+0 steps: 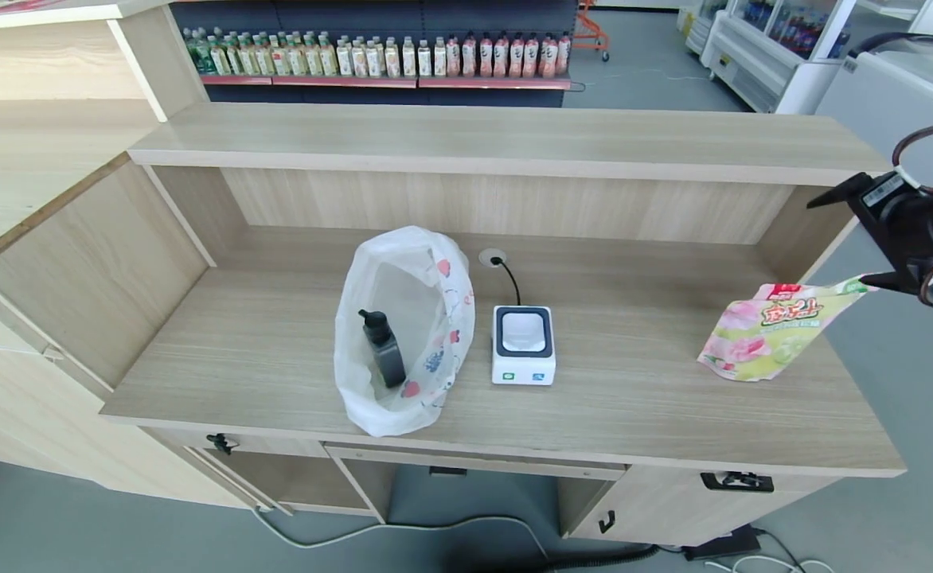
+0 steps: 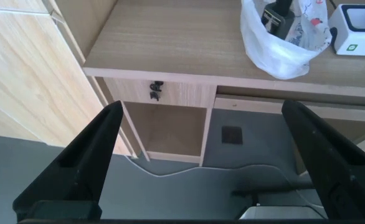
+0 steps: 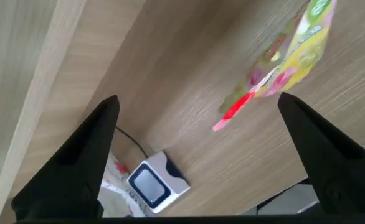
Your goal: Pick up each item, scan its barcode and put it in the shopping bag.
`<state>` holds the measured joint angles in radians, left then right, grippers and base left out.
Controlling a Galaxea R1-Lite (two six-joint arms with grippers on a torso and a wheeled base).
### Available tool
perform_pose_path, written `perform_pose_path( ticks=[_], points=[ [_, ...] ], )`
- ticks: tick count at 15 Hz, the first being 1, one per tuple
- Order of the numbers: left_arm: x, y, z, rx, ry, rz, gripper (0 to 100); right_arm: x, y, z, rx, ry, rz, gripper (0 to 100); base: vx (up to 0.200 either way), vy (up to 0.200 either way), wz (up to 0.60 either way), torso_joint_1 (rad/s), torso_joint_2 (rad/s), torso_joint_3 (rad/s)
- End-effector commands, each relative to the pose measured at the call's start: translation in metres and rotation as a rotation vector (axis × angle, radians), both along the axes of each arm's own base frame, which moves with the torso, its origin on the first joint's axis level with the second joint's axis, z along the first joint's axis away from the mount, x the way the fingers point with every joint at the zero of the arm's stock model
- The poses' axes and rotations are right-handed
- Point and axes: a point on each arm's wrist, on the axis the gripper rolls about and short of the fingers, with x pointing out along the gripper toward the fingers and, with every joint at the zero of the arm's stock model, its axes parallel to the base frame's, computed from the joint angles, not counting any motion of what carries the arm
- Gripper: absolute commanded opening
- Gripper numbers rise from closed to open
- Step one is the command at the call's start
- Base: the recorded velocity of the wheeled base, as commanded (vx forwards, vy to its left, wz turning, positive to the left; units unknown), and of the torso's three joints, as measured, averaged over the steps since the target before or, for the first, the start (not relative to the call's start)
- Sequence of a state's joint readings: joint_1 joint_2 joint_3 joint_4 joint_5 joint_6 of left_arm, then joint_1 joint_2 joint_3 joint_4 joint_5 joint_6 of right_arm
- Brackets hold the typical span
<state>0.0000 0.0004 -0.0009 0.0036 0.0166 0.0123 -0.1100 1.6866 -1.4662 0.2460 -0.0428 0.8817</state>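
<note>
A green and pink spouted pouch (image 1: 765, 330) stands on the counter's right end, its spout tip close to the lower finger of my right gripper (image 1: 839, 242). In the right wrist view the right gripper (image 3: 195, 106) stands open, with the pouch (image 3: 282, 68) farther off and not between its fingers. The pouch rests on the counter. The white shopping bag (image 1: 403, 334) stands open mid-counter with a dark pump bottle (image 1: 383, 350) inside. A white barcode scanner (image 1: 523, 344) sits just right of it. My left gripper (image 2: 201, 109) is open, low before the counter's front left.
The wooden counter (image 1: 634, 414) has a raised back shelf (image 1: 506, 139) and side walls. The scanner's cable (image 1: 508, 278) runs to a hole behind it. Below the front edge are open cabinet bays (image 2: 170, 130) and floor cables. Bottle shelves stand far behind.
</note>
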Motion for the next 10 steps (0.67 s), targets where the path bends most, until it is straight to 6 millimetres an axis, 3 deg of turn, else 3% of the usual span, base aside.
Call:
perform_pose_path(
  ticks=[1,2,3,6,10],
  points=[
    [0.000,0.000,0.000,0.000,-0.002,0.000,100,0.008,-0.021,-0.013,0.010,0.042,-0.062,100,0.000,-0.200,0.00,0.007,0.00,0.007],
    [0.000,0.000,0.000,0.000,0.000,0.000,100,0.010,-0.027,-0.014,0.011,0.048,-0.076,100,0.000,-0.200,0.00,0.007,0.00,-0.007],
    [0.000,0.000,0.000,0.000,-0.002,0.000,100,0.011,-0.027,-0.017,0.015,0.058,-0.070,100,0.200,0.000,0.00,0.002,0.00,0.002],
    [0.000,0.000,0.000,-0.002,-0.002,0.000,100,0.014,-0.021,-0.029,0.057,0.142,-0.009,100,0.000,0.000,0.00,0.000,0.00,0.000],
    [0.000,0.000,0.000,-0.002,0.000,0.000,100,0.049,-0.024,-0.062,0.097,0.226,-0.025,100,0.000,0.000,0.00,0.000,0.00,0.000]
  ],
)
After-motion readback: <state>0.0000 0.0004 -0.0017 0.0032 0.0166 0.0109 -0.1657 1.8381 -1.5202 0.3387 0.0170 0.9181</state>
